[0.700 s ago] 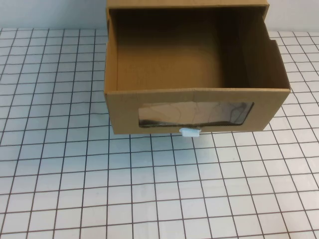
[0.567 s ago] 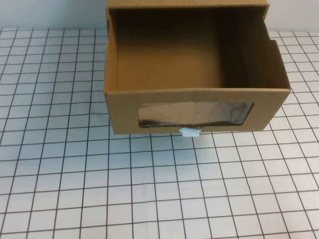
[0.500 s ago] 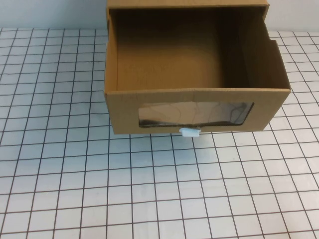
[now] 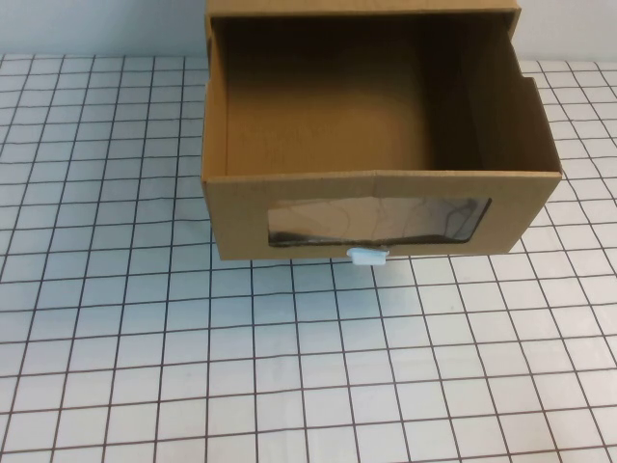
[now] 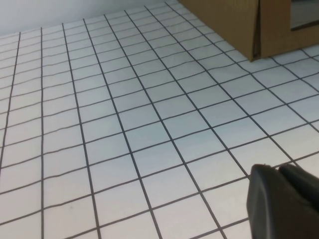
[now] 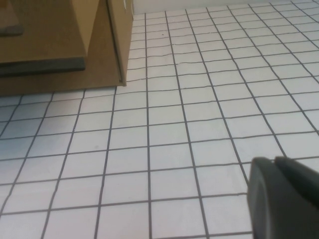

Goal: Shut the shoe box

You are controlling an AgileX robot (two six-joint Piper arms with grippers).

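Note:
The shoe box [image 4: 241, 217] is a brown cardboard drawer-style box at the far middle of the table. Its drawer is pulled out toward me and its inside is empty. The front has a clear window [image 4: 376, 220] with a small white tab handle [image 4: 367, 256] below it. Neither gripper shows in the high view. My left gripper [image 5: 274, 168] is shut and empty over the table, with the box's corner [image 5: 259, 30] well off from it. My right gripper [image 6: 273, 160] is shut and empty over the table, apart from the box's side [image 6: 60, 40].
The table [image 4: 289, 367] is white with a black grid. The box's outer sleeve [image 4: 366, 8] stands at the far edge against a pale wall.

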